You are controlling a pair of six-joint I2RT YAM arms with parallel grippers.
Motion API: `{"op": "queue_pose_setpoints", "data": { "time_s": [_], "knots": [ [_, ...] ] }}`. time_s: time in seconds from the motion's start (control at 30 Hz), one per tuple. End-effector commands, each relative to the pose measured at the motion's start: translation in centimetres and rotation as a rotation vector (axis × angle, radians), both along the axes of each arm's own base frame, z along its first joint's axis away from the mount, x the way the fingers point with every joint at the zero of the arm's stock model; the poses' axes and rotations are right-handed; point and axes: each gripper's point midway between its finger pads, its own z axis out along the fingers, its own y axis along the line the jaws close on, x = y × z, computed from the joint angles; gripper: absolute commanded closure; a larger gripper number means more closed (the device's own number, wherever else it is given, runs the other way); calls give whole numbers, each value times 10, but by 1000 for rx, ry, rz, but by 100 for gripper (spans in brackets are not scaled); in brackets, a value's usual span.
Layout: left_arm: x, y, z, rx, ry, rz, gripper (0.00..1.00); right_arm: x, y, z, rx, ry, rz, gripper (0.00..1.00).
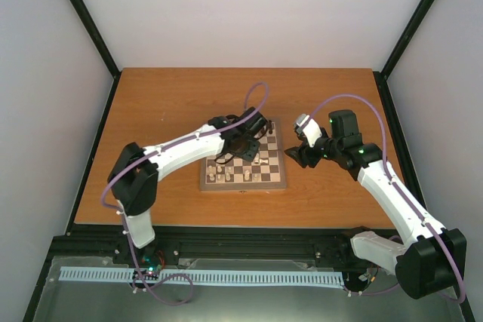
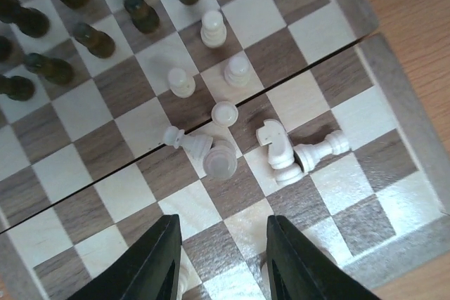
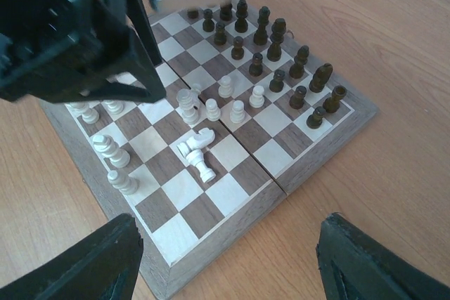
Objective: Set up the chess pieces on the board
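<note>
Hovering over the board [image 2: 415,147], the left claw [image 2: 221,247] is seen with its jaws parted and nothing between them. Just ahead of its fingertips, a cluster of cream pieces [image 2: 222,159] is scattered about the board's middle seam. Some stand upright, a knight [image 2: 275,147] and a slimmer piece [image 2: 322,151] lie on their sides and touch, and another is tipped over at the cluster's left.

The step in hand is judged to be the lifting of one of these, to be stood on its home square. A grasp is best made on an upright piece at the cluster's edge. The jaws should be lowered either side of its stem and closed gently, so that neighbours are not knocked. The fallen pair is better left until room is made.

The dark pieces [image 2: 91,38] are ranked along the far side and should not be brushed. The right claw [image 3: 225,258] is held wide open and empty beside the board's edge, over the table [image 3: 394,173], well apart from the work.
</note>
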Motion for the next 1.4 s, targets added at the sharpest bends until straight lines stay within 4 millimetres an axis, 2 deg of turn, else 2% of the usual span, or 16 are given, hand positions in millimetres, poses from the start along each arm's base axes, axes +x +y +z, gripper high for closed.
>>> {"op": "queue_pose_setpoints", "data": {
  "time_s": [0.0,0.17,0.47,1.03,1.17,1.37],
  "knots": [
    [12,-8,-4,24,-3,13,66,-3,0,7,12,-21,17,31],
    [20,-11,-20,63,3,20,68,-4,1,8,13,-22,25,31],
    [31,-14,-32,88,1,31,69,-6,1,10,16,-23,32,31],
    [23,-23,-47,66,56,-13,83,-6,1,9,14,-23,33,31],
    [18,-23,-44,53,69,-22,88,-7,1,10,14,-24,34,31],
    [14,-12,-20,40,22,-12,90,-7,2,10,16,-23,37,31]
  ]
}}
